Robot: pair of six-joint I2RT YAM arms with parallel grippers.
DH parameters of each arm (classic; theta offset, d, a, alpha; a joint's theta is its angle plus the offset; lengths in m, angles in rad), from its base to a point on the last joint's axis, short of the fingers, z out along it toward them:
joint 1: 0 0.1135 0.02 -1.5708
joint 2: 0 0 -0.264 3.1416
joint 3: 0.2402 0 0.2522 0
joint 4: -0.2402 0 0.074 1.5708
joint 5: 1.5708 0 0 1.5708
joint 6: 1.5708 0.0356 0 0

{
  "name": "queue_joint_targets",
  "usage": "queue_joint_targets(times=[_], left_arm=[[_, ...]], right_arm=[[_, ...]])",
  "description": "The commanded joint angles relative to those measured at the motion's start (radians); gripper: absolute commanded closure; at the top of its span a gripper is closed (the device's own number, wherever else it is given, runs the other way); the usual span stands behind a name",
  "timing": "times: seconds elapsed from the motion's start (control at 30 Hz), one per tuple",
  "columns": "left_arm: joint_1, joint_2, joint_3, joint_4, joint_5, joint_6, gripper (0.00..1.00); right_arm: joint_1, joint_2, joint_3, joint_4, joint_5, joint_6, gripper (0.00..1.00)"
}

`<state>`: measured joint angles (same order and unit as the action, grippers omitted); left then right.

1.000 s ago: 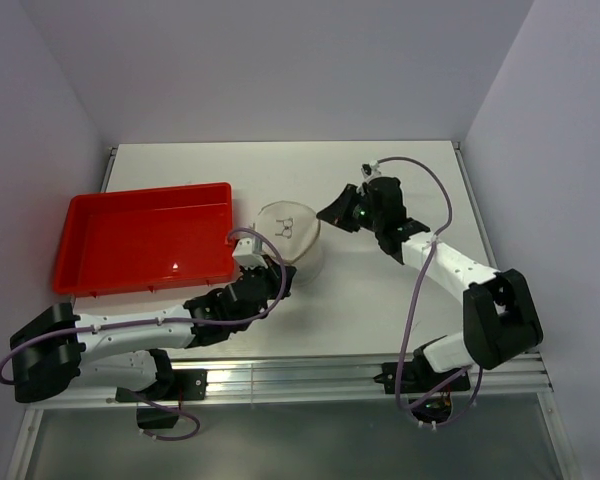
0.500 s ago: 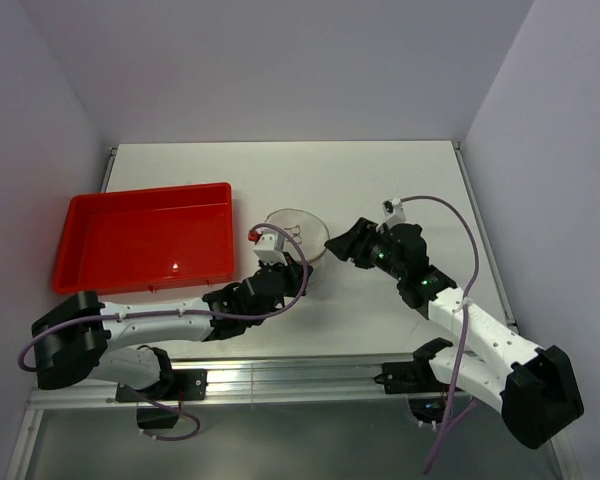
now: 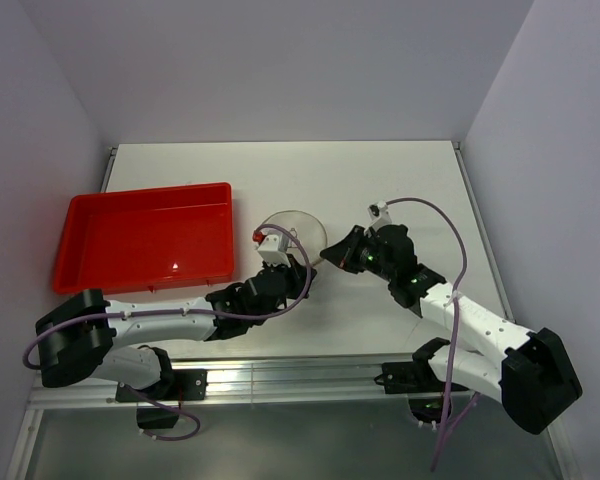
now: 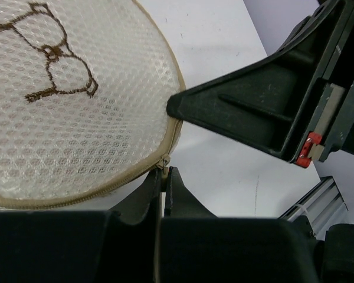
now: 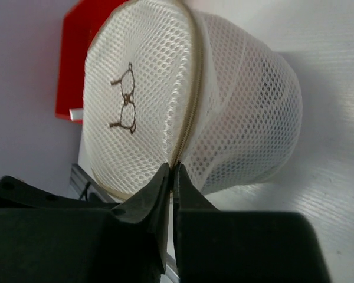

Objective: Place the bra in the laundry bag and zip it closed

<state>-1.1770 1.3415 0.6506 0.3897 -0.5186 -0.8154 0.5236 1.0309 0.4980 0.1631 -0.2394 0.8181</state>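
The laundry bag (image 3: 292,230) is a round drum of whitish mesh with a tan zipper rim and a brown mark on its lid. It stands upright, next to the red tray. My left gripper (image 3: 306,268) is at the bag's near right edge, shut on the zipper pull (image 4: 163,171) at the lid's rim (image 4: 106,188). My right gripper (image 3: 326,252) is just right of it, shut on the zipper rim (image 5: 172,168) between the lid (image 5: 135,118) and the mesh wall (image 5: 248,118). One right finger (image 4: 236,115) touches the rim in the left wrist view. The bra does not show.
A red plastic tray (image 3: 90,275) sits left of the bag and shows behind it in the right wrist view (image 5: 74,65). White tabletop (image 3: 380,180) runs behind and right of the bag. The metal rail (image 3: 320,375) lines the near edge.
My right arm has swung in and towards the near edge, and its gripper has closed on the bag's rim. My left gripper has reached further right. The bag has shifted a little.
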Motion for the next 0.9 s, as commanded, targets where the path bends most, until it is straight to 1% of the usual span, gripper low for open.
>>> queue_joint_targets(times=[0.0,0.07,0.23,0.33,0.43,0.53,0.6,0.63,0.7,0.77,0.8,0.83,0.87], left_arm=[[-0.007,-0.028,0.011,0.029,0.014,-0.008,1.0],[-0.007,-0.044,0.0,0.018,0.011,-0.014,1.0],[-0.007,-0.102,-0.038,-0.052,-0.032,-0.021,1.0],[-0.007,-0.146,-0.068,-0.084,-0.069,-0.028,1.0],[-0.007,-0.183,-0.088,-0.127,-0.104,-0.036,1.0],[-0.006,-0.211,-0.098,-0.146,-0.124,-0.034,1.0],[-0.006,-0.216,-0.097,-0.15,-0.136,-0.031,1.0],[-0.006,-0.216,-0.095,-0.149,-0.136,-0.027,1.0],[-0.006,-0.205,-0.083,-0.124,-0.127,-0.016,1.0],[-0.006,-0.18,-0.072,-0.104,-0.118,-0.001,1.0],[-0.006,-0.17,-0.056,-0.092,-0.109,0.004,1.0],[-0.006,-0.159,-0.046,-0.069,-0.103,0.015,1.0],[-0.006,-0.137,-0.039,-0.057,-0.098,0.021,1.0]], right_arm=[[-0.004,0.009,0.062,0.009,0.086,-0.01,0.97],[-0.011,0.012,0.073,0.003,0.101,-0.025,1.0],[-0.089,0.029,0.114,0.0,0.124,-0.056,1.0],[-0.128,0.075,0.157,0.015,0.135,-0.069,1.0],[-0.158,0.15,0.215,0.058,0.134,-0.086,1.0],[-0.171,0.292,0.315,0.058,0.114,-0.135,1.0],[-0.171,0.343,0.387,0.033,0.082,-0.163,1.0],[-0.171,0.374,0.402,0.023,0.069,-0.168,1.0],[-0.16,0.376,0.404,0.021,0.048,-0.177,1.0],[-0.13,0.341,0.389,-0.002,0.08,-0.194,0.86],[-0.096,0.325,0.369,-0.017,0.138,-0.204,0.75],[-0.086,0.287,0.353,-0.03,0.156,-0.201,0.53],[-0.079,0.264,0.332,-0.034,0.166,-0.194,0.44]])
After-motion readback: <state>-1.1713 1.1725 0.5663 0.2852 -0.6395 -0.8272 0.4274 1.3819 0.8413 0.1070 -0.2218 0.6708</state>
